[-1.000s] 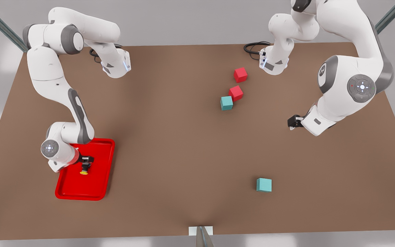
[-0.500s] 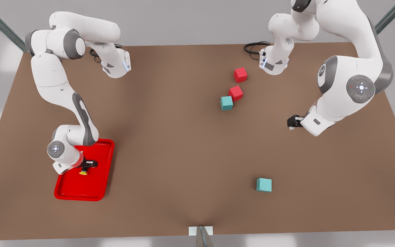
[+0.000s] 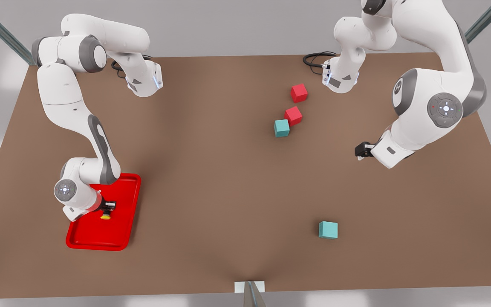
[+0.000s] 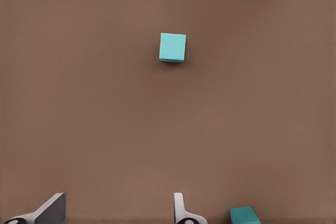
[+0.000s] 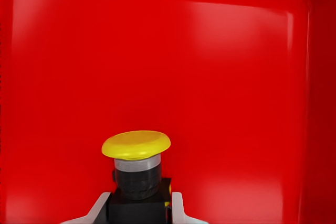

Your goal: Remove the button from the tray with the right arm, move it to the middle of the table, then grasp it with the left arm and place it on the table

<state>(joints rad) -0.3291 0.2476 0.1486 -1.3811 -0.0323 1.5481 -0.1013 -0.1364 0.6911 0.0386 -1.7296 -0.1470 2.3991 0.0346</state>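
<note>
Right gripper (image 3: 108, 207) sits over the red tray (image 3: 122, 232) at the front view's left, near side of the table (image 3: 211, 183), fingers (image 5: 177, 209) clamped on the dark body of the button (image 3: 105, 215). In the right wrist view the button (image 5: 136, 163) is pinched between both fingers, yellow cap pointing away from the gripper, tray floor (image 5: 210, 77) behind it with the rim's rounded corners visible. Can't tell if the button is lifted clear of the tray floor or touching it. Button is inside the tray outline in the front view, around the tray's middle. Right arm (image 3: 96, 149) bends down from its base at the far left. Left gripper (image 3: 361, 150) hangs over bare table at the front view's right, well apart from the tray, arm (image 3: 433, 106) waiting. Left wrist view shows its fingers (image 4: 181, 208) spread apart with nothing between them, a teal cube (image 4: 172, 47) ahead on the table and a second teal cube (image 4: 244, 215) just beside one fingertip at the frame edge. In the front view: near teal cube (image 3: 327, 229) alone at near right; other teal cube (image 3: 281, 128) touching a red cube (image 3: 293, 115) mid-far; another red cube (image 3: 298, 92) just beyond, close but apart. Black cable (image 3: 313, 59) coiled at the far edge.
</note>
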